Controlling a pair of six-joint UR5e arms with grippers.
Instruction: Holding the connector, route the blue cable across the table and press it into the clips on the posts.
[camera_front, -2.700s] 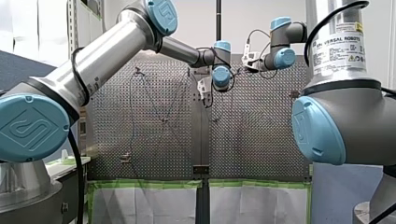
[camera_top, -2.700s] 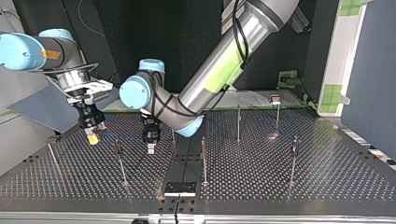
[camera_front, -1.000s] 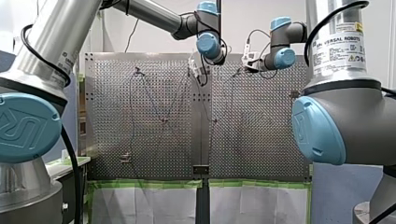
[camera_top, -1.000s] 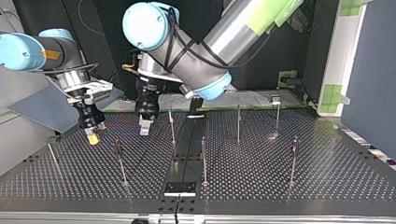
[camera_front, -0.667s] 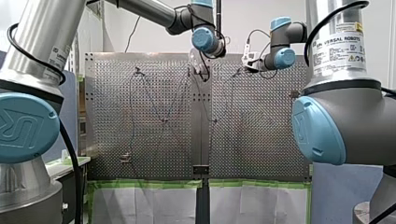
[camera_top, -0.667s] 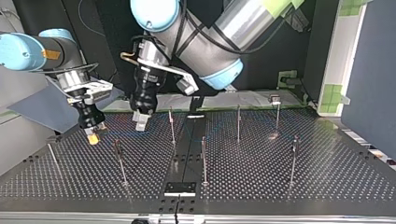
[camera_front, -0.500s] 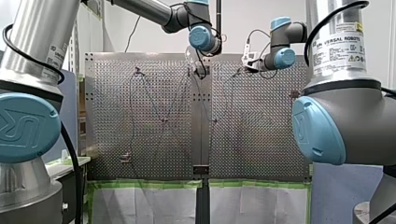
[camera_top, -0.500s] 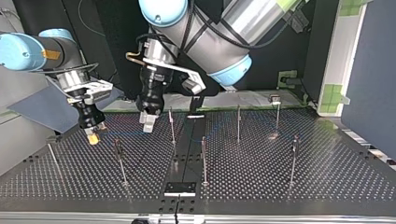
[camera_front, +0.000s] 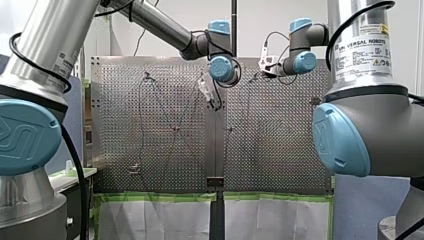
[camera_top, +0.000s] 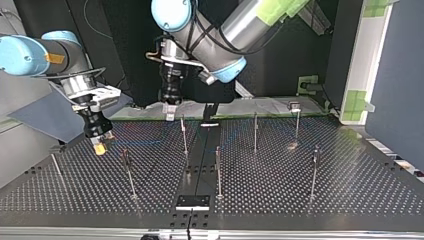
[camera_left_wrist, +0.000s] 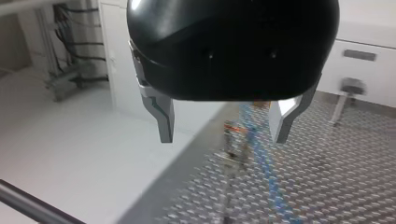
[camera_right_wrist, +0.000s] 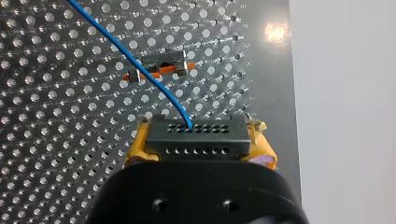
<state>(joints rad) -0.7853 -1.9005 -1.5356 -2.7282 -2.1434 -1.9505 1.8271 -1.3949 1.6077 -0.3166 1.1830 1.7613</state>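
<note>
At the top view's left, my right arm (camera_top: 30, 52) comes in and hangs its jaws low over the table (camera_top: 350, 200), near that side's edge. One of the thin posts (camera_top: 128, 172) stands just to their right. The jaws are closed on the connector (camera_right_wrist: 196, 140), a black block with rows of small holes (the right wrist view shows it squarely between the yellow pads (camera_right_wrist: 136, 147)). The blue cable (camera_right_wrist: 135, 56) leaves the block's outer face and runs off over the perforated plate. It crosses a metal clip (camera_right_wrist: 161, 63) with an orange part; I cannot tell whether it sits in that clip.

Further right, about the middle of the top view, my left arm (camera_top: 235, 30) reaches down from above. Its jaws hang over the table's far edge, just left of the top of another post (camera_top: 184, 135). Their metal fingers (camera_left_wrist: 163, 119) are spread wide with nothing between them. In the left wrist view the cable and an orange-marked clip lie blurred below them.

Right of the middle, more posts stand well apart on the table. One at the far right carries a clip on its top.
</note>
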